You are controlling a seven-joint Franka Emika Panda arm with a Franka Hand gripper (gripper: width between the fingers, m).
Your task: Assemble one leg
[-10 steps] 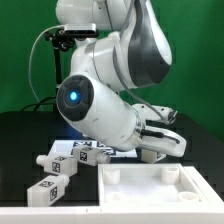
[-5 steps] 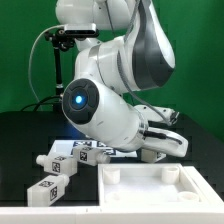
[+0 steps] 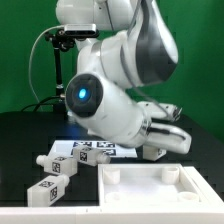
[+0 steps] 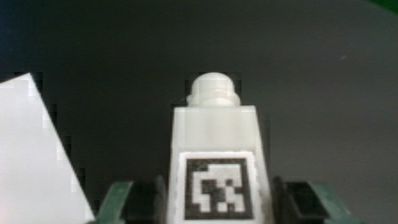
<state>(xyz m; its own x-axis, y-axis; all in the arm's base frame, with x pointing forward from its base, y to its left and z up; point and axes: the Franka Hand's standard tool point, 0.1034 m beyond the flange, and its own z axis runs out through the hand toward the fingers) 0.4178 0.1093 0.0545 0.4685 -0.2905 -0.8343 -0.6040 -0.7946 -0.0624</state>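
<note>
1. Two dark green fingers [image 4: 121, 206] of the gripper [image 4: 217, 212] stand one on each side of the leg [image 4: 217, 140] and are closed on its square body. The narrower round end points away from the wrist.
2. The held leg is smooth white plastic: a chunky four-sided block with a short shoulder that narrows to a rounded peg tip. Behind it lies the matte black table [image 3: 20, 140].
3. In the exterior view the gripper and leg sit toward that view's right. They are just behind the far rim of the panel [image 3: 160, 196] and near the marker board [image 3: 96, 150]. Whether the leg touches the table there I cannot tell.
4. The panel is a large flat white piece with a raised rim and small raised round cups at its four corners.
5. The arm [image 3: 125, 95] has glossy white rounded shells with dark grey joints. A round light on it glows blue.
6. Each leg's sticker is a black-and-white square tag pattern, and one faces the wrist camera. None of it reads as letters or numbers.
7. Count: one leg in the grip and three loose legs [image 3: 55, 166] lying on the table at the exterior view's left. There is also one panel and one marker board, which shows at least two tags.
</note>
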